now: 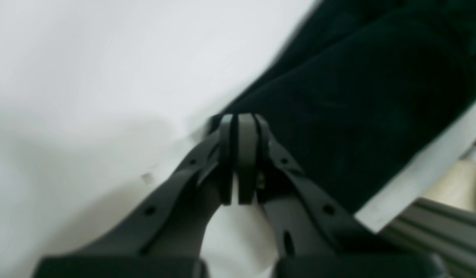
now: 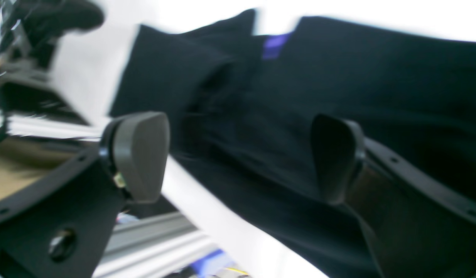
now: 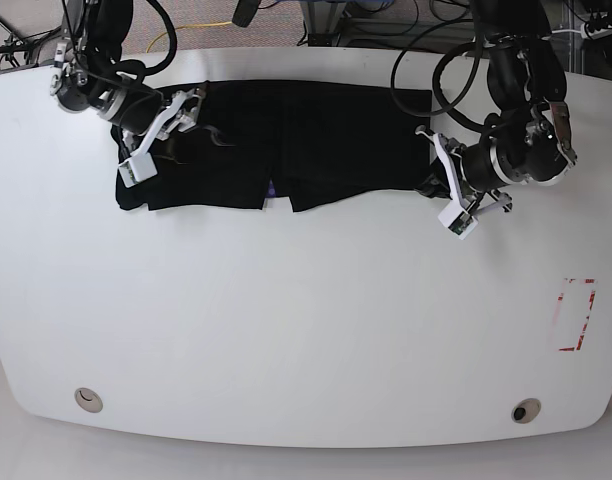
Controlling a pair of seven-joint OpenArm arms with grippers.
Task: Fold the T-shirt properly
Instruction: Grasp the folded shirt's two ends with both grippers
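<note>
Base view sharp, evenly lit from above, white table (image 3: 306,330) bright with faint shadows. Both wrist views motion-blurred and soft; T-shirt (image 2: 284,100) reads as detail-less black, table blown out upper left, right gripper pads (image 2: 139,154) slightly out of focus.

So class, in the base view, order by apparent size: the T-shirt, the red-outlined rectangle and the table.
1. table
2. T-shirt
3. red-outlined rectangle
</note>
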